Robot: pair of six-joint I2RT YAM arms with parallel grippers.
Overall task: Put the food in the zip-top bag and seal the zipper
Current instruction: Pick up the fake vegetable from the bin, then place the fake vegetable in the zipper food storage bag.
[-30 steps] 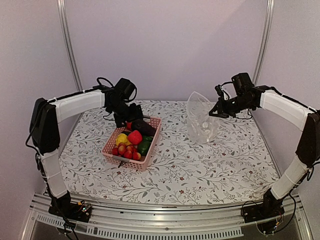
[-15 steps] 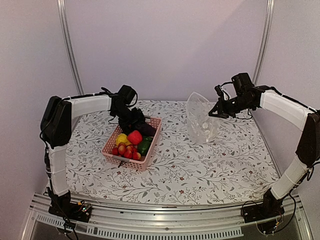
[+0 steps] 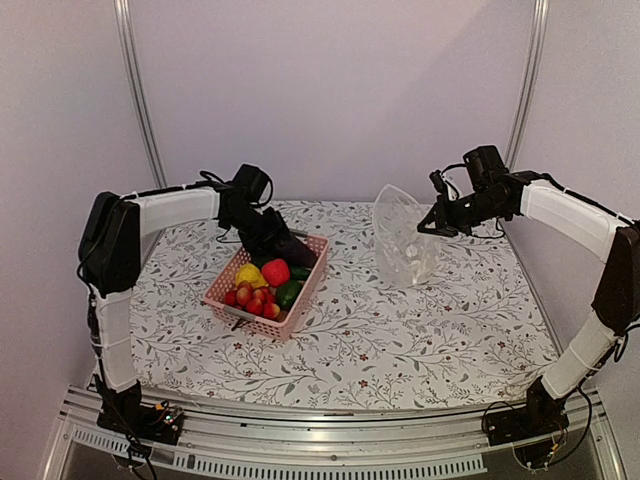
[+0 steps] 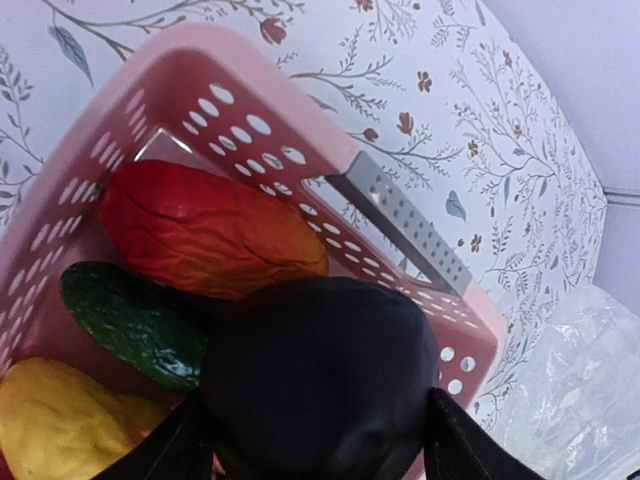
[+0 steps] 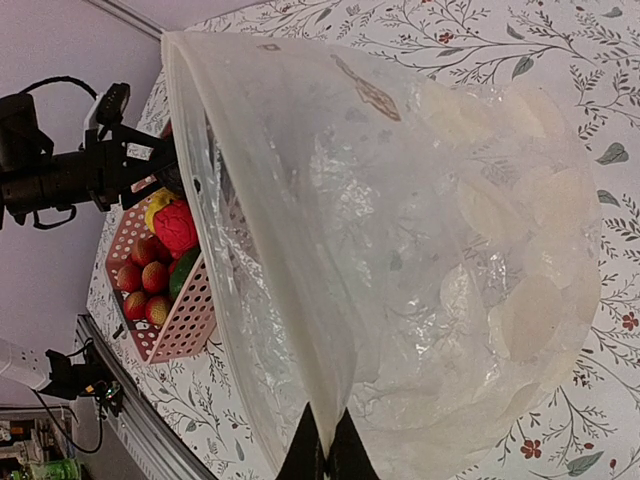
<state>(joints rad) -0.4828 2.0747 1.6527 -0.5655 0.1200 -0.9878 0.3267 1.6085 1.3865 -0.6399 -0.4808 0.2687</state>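
The left fingers (image 4: pixel 175 445) have sunk into the basket (image 4: pixel 250 110) and narrowed around the eggplant (image 4: pixel 320 380), grip unclear; the right fingers (image 5: pixel 305 450) stay pinched together on the bag (image 5: pixel 420 250).

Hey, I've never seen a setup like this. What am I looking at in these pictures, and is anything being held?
These are two robot arms bolted at a table's near edge. The wide picture comes from a fixed camera above and behind them; the other two from a camera on each wrist. On the flowered table stands a pink basket of toy food: yellow pepper, green cucumber, small tomatoes. The left gripper reaches in, fingers either side of a dark purple eggplant; whether they grip it is unclear. The right gripper pinches the edge of a clear zip-top bag, holding it up.
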